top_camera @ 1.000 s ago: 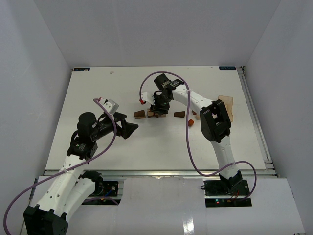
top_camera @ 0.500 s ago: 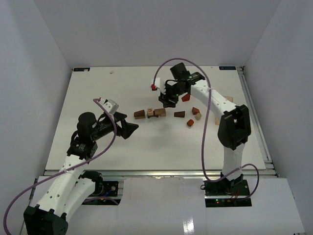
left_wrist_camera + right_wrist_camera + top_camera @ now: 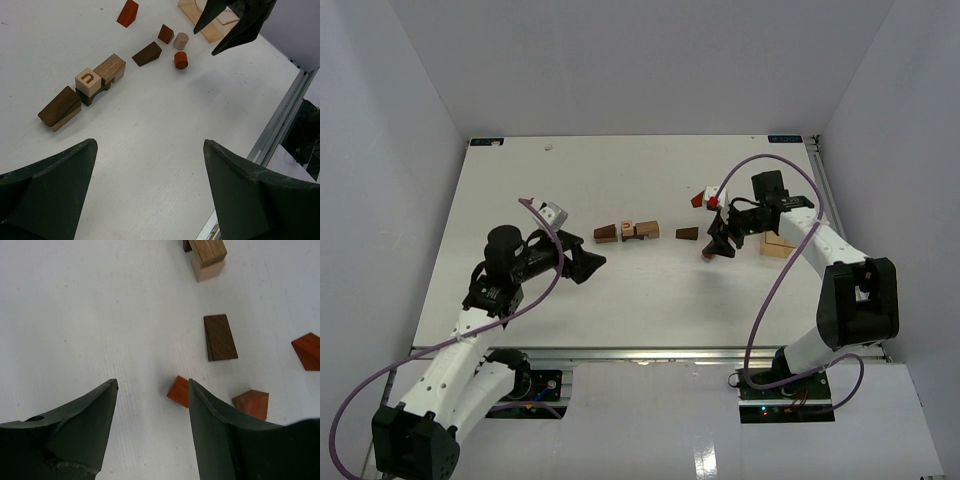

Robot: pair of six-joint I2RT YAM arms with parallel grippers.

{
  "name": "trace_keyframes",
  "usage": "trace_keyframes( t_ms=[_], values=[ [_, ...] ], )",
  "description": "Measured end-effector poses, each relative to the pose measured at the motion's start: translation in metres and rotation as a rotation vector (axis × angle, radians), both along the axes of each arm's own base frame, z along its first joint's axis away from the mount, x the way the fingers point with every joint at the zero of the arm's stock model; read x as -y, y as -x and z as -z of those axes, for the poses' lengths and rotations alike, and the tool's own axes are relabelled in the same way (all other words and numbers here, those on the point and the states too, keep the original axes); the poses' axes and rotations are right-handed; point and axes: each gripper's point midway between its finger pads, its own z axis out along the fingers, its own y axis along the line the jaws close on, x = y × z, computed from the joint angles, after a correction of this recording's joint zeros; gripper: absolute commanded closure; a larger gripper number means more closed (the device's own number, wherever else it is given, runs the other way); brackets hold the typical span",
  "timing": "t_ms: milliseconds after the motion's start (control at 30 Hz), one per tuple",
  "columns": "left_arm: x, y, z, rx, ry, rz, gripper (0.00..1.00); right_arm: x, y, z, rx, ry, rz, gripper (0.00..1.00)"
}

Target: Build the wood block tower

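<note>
My right fingers point(image 3: 75, 435) had swung from the wood block tower point(image 3: 628, 231) to the frame's right, spread and empty, my left fingers point(image 3: 45, 180) wide apart, the tower a low tan-and-brown row mid-frame on the desk point(image 3: 520, 190).

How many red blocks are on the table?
3: a red wedge farthest back, a red-brown cube beside the tan cylinder, and a red cylinder near the dark wedge. More could be hidden.

Surfaces noted: matt white desk point(image 3: 650, 300); pale tan wooden cube point(image 3: 88, 81) printed with a dark brown arch mark; dark brown wooden wedge point(image 3: 147, 53); orange-red wooden cylinder point(image 3: 180, 60); pale tan wooden cylinder point(image 3: 180, 40); reddish-brown wooden wedge point(image 3: 128, 13); pale wooden slab point(image 3: 216, 31).
</note>
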Motion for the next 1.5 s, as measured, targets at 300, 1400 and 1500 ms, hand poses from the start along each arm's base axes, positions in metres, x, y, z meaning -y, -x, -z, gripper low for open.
trace_keyframes(
  t_ms=[300, 1400, 1500],
  values=[
    [0.001, -0.001, 0.006, -0.022, -0.004, 0.007, 0.02, 0.014, -0.008, 0.013, -0.010, 0.006, 0.230, 0.33],
    [0.009, 0.003, 0.011, -0.099, 0.037, 0.042, 0.02, 0.026, -0.030, 0.086, -0.159, 0.265, 0.459, 0.51],
    [0.011, 0.003, 0.007, -0.095, 0.056, 0.048, 0.05, 0.025, -0.028, 0.091, -0.167, 0.276, 0.451, 0.60]
  ],
)
